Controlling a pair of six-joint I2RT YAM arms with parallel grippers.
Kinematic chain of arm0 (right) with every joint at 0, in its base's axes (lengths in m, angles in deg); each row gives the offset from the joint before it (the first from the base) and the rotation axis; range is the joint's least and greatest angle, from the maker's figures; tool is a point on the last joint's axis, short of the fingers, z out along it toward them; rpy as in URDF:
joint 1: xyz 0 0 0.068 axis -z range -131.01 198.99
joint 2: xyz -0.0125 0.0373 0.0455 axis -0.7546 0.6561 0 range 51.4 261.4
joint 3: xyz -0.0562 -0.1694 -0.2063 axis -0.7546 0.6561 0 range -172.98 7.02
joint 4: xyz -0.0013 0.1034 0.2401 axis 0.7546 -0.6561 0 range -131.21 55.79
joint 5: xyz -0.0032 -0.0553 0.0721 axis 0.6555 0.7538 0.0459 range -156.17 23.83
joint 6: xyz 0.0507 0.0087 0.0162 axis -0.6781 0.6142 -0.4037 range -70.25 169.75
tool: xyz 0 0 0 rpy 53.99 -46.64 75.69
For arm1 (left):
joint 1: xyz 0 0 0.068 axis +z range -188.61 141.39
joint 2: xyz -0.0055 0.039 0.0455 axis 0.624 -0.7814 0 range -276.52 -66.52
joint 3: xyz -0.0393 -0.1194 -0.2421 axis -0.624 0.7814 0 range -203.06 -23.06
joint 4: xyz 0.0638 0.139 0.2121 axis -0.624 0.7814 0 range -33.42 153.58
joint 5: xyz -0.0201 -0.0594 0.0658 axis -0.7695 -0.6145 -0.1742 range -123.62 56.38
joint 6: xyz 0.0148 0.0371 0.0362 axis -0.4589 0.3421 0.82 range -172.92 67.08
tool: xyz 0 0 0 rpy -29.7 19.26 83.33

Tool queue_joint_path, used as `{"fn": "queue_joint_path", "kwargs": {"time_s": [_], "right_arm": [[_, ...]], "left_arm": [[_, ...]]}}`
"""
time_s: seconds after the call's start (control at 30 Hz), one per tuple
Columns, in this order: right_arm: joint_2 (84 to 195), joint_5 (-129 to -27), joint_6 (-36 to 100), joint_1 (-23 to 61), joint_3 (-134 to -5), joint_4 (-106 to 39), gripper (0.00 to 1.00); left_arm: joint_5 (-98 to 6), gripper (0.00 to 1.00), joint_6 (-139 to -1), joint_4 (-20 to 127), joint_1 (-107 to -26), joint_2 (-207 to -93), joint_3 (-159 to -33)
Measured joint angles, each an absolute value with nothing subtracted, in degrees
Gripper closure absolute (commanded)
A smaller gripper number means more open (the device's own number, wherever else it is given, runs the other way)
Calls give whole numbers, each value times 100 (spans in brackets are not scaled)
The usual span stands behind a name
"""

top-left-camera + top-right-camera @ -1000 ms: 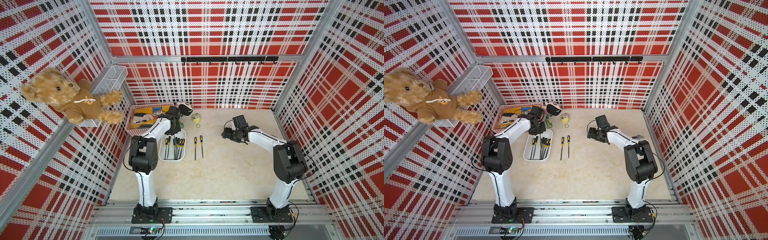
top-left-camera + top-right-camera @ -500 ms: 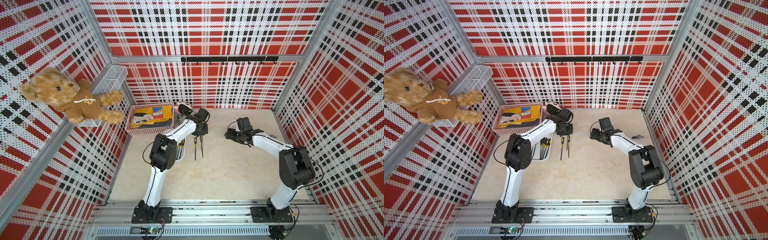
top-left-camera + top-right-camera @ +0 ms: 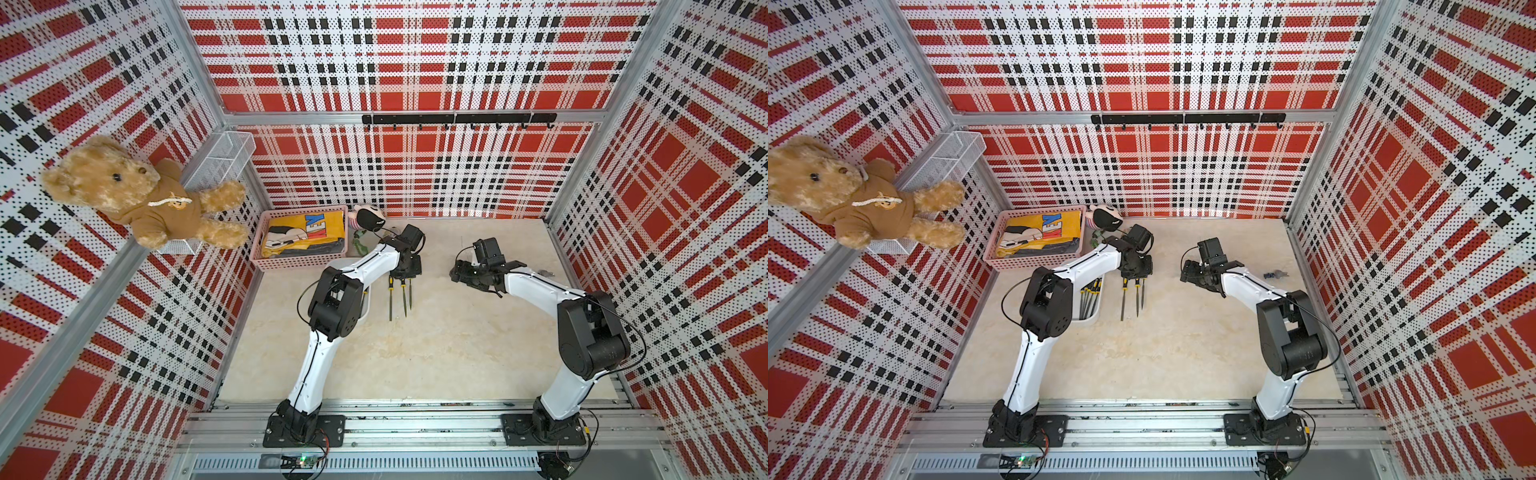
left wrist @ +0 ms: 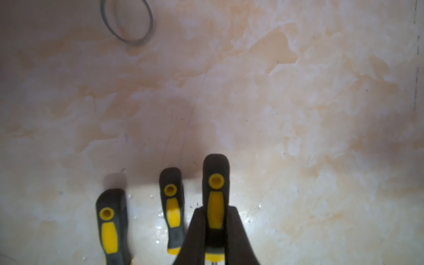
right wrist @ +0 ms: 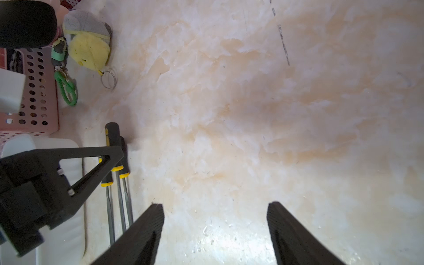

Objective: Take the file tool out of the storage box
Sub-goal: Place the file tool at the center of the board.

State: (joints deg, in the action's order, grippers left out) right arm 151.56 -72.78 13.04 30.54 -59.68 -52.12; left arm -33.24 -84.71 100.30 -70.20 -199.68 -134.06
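The file tool [image 4: 215, 195], with a black and yellow handle, is pinched in my shut left gripper [image 4: 215, 208]. In both top views this gripper [image 3: 405, 272] [image 3: 1136, 270] hangs low over the table, right of the storage box. The held file [image 3: 410, 293] points toward the front, next to two more files [image 3: 390, 301] [image 4: 172, 206] lying on the table. The storage box [image 3: 1097, 312] is a white tub holding several files [image 3: 1088, 295]; my left arm hides most of it. My right gripper [image 5: 214, 206] [image 3: 457, 274] stands open and empty further right.
A pink lattice basket [image 3: 299, 259] with folded clothes sits at the back left. A black and white plush [image 3: 368, 218], a green keychain [image 5: 66, 89] and a yellow plush keychain [image 5: 89, 50] lie near it. A small dark object [image 3: 1276, 274] lies by the right wall.
My left arm has swung right from over the storage box, carrying a file, and now holds it low beside the two files on the table. The right arm shifted slightly right.
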Motion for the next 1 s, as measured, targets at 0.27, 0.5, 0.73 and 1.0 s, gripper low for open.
{"fn": "queue_joint_path", "kwargs": {"time_s": [0.27, 0.5, 0.73, 1.0], "right_arm": [[15156, -7278, 1326, 3056, -5968, -5212, 21], [15156, -7280, 1324, 3056, -5968, -5214, 21], [15156, -7282, 1326, 3058, -5979, -5217, 21], [15173, -7365, 1285, 3058, -6044, -5223, 21]], "left_arm": [[-3413, 96, -8488, 9986, -7023, -20176, -13388], [-3453, 85, -8484, 9941, -7027, -20173, -13367], [-3470, 77, -8466, 9941, -7027, -20173, -13367], [-3468, 71, -8458, 9903, -7031, -20173, -13367]]}}
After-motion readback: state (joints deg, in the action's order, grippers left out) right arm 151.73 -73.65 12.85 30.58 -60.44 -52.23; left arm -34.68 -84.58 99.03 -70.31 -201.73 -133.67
